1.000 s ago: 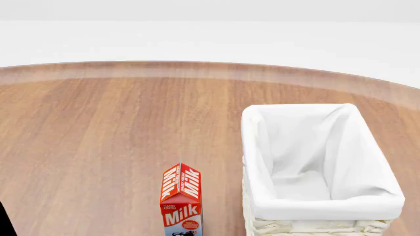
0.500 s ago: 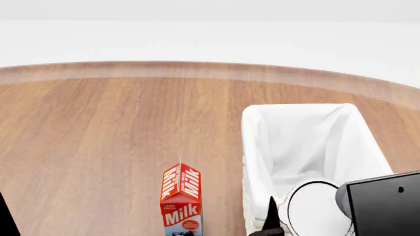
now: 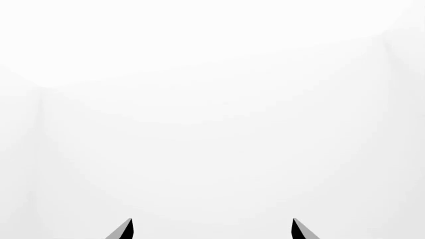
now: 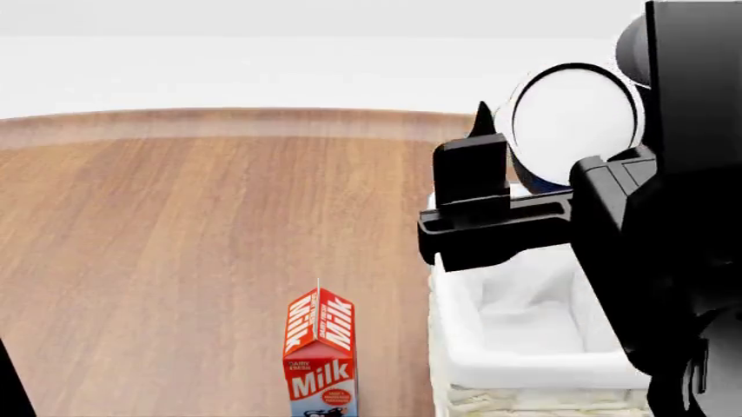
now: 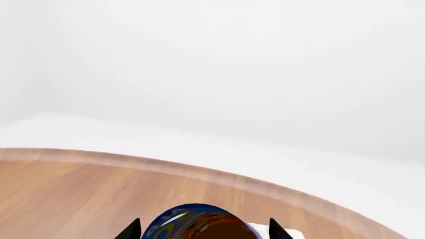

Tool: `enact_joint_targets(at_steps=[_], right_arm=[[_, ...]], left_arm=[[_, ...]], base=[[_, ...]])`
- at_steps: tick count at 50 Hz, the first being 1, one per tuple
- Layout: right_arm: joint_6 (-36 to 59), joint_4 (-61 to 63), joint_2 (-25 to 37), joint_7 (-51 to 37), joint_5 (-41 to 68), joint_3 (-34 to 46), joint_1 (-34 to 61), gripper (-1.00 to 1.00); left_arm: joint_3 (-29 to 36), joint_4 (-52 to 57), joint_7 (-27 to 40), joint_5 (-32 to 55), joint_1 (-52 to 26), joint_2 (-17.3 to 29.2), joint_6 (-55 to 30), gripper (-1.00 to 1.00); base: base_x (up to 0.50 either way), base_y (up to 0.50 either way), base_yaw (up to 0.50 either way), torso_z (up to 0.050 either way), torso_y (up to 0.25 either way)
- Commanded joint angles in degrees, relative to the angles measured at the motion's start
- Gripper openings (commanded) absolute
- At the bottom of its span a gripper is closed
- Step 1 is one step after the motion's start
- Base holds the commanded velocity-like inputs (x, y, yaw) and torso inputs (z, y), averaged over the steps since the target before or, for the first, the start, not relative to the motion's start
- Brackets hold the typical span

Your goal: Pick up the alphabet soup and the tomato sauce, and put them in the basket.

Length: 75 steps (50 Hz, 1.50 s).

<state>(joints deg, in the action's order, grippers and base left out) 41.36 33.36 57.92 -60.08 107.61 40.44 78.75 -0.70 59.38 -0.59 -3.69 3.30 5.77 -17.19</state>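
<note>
My right gripper [image 4: 554,130] is shut on the alphabet soup [image 4: 576,117], held up high on the near side of the basket [image 4: 510,367]. The can's silvery-white top faces the head camera, with a sliver of blue label below it. In the right wrist view the blue can [image 5: 192,223] fills the gap between the fingertips of that gripper [image 5: 204,231]. The cream wicker basket with white lining stands at the right front of the wooden table, partly hidden by the arm. My left gripper [image 3: 212,230] is open and empty, facing plain white. The tomato sauce is out of view.
A red and white milk carton [image 4: 321,352] stands upright just left of the basket. The round wooden table [image 4: 174,243] stretches left and back to its curved far edge. A black sliver of my left arm [image 4: 9,391] shows at the lower left corner.
My right arm has come up from the lower right with the can. It has risen high, still on the basket's near side, now covering much of the basket.
</note>
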Motion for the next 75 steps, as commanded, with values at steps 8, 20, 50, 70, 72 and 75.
enact_joint_targets(at_steps=[8, 20, 50, 70, 72, 75], right_arm=[[3.5, -19.1, -11.2, 10.3, -15.5, 2.4, 7.6, -1.0], [-3.9, -33.5, -17.8, 22.5, -29.0, 5.7, 5.0, -1.0], [-22.3, -65.4, -31.6, 36.9, -44.4, 10.1, -4.0, -1.0], [-31.1, -81.8, -37.9, 42.2, -49.2, 11.8, -9.8, -1.0], [-31.4, -83.0, -38.2, 42.5, -49.2, 11.7, -9.9, -1.0], [-31.6, -83.8, -38.3, 42.3, -49.1, 11.5, -10.1, -1.0]], left_arm=[[0.4, -0.6, 1.2, 0.7, 0.3, 1.1, 0.7, 1.0], [1.1, -0.7, 2.1, 1.1, 0.0, 1.8, 0.4, 1.0], [2.2, -0.7, 3.8, 1.8, -0.4, 3.4, -0.2, 1.0], [3.0, -2.7, 5.0, 2.2, 0.4, 4.3, 2.0, 1.0], [2.9, -2.9, 5.1, 2.3, 0.5, 4.4, 2.4, 1.0], [3.2, -3.3, 5.3, 2.3, 0.5, 4.5, 2.5, 1.0]], base=[[0.0, 0.0, 0.0, 0.0, 0.001], [0.0, 0.0, 0.0, 0.0, 0.001], [0.0, 0.0, 0.0, 0.0, 0.001], [0.0, 0.0, 0.0, 0.001, 0.001], [0.0, 0.0, 0.0, 0.0, 0.0], [0.0, 0.0, 0.0, 0.0, 0.003]])
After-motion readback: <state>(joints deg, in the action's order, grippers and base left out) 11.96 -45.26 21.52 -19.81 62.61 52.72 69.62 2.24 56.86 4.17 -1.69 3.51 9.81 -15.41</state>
